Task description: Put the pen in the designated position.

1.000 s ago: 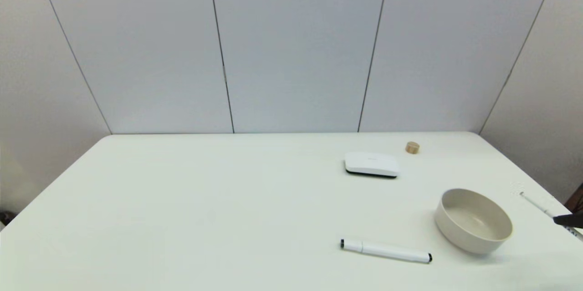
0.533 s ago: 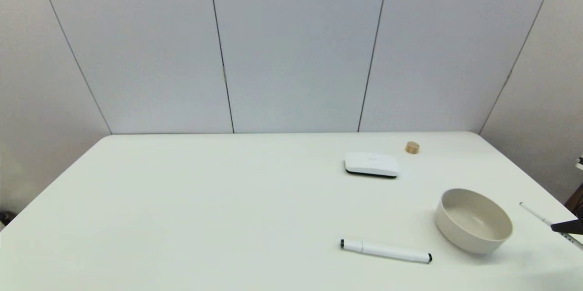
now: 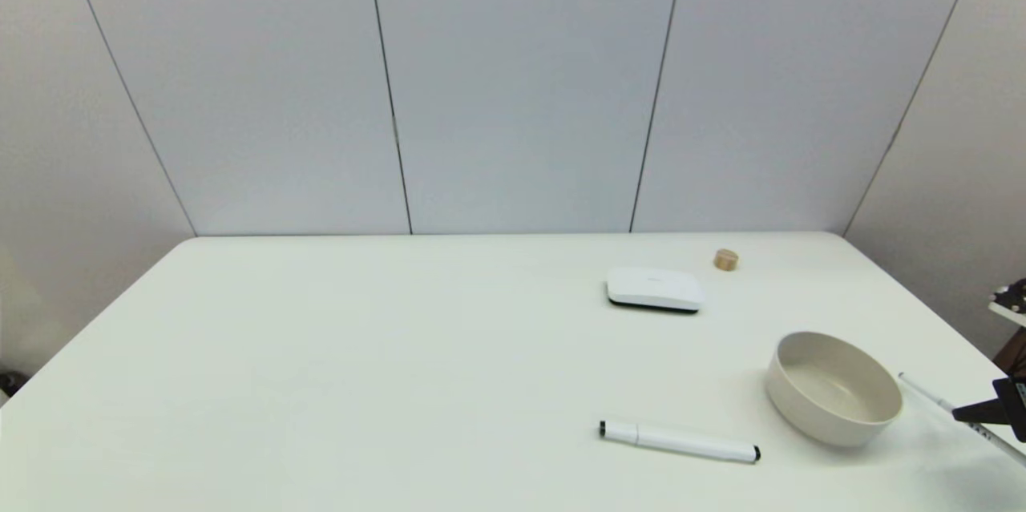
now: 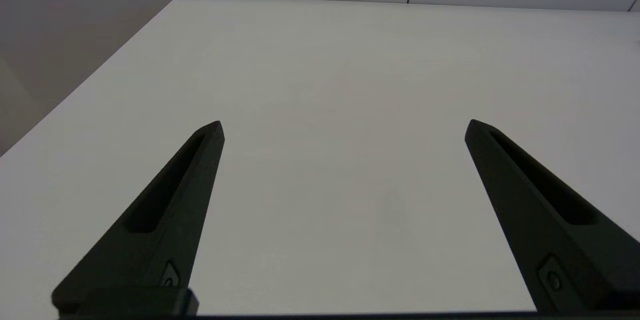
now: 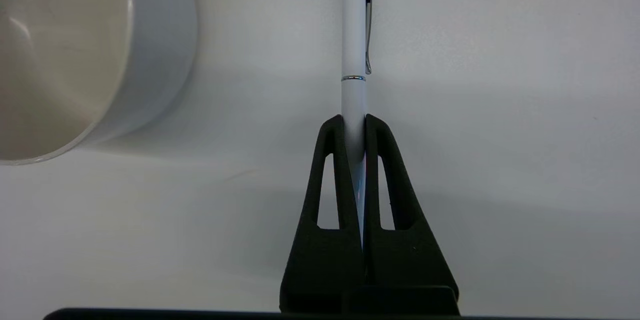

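Observation:
The pen (image 3: 930,396) is thin and white with a silver clip, and it sits at the table's right edge just right of the beige bowl (image 3: 834,388). My right gripper (image 3: 962,414) is shut on the pen (image 5: 354,44), whose length sticks out past the fingertips, close beside the bowl (image 5: 75,49). Whether the pen touches the table is unclear. My left gripper (image 4: 345,127) is open over bare table, with nothing between its fingers, and it is out of the head view.
A thicker white marker (image 3: 678,441) with black ends lies on the table in front, left of the bowl. A flat white box (image 3: 653,288) and a small wooden cylinder (image 3: 725,260) sit farther back. The table's right edge is close to the right gripper.
The right gripper, holding the pen, has moved left toward the bowl and slightly nearer the front of the table. The other objects have not moved.

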`<control>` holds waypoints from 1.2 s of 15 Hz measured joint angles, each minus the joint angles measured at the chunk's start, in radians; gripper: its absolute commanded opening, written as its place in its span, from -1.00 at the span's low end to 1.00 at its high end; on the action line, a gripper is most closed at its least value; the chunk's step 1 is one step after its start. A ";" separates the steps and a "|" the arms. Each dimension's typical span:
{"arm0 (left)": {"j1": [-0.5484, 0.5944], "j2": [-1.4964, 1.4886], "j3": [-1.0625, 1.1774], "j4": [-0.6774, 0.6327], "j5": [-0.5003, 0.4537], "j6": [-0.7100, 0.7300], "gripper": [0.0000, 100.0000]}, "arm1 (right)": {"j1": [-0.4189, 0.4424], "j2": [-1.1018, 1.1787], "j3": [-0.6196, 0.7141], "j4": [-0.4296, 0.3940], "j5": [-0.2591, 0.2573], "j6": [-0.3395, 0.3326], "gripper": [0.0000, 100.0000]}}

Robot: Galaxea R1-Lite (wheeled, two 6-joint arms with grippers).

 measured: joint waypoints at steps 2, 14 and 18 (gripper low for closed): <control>0.000 0.000 0.000 0.000 -0.001 0.000 1.00 | 0.002 0.021 -0.005 -0.018 0.001 -0.003 -1.00; 0.000 0.000 0.000 0.000 0.000 0.000 1.00 | 0.045 0.113 -0.061 -0.021 0.027 -0.013 -1.00; 0.000 0.000 0.000 0.000 0.000 0.000 1.00 | 0.045 0.129 -0.066 -0.017 0.026 -0.042 1.00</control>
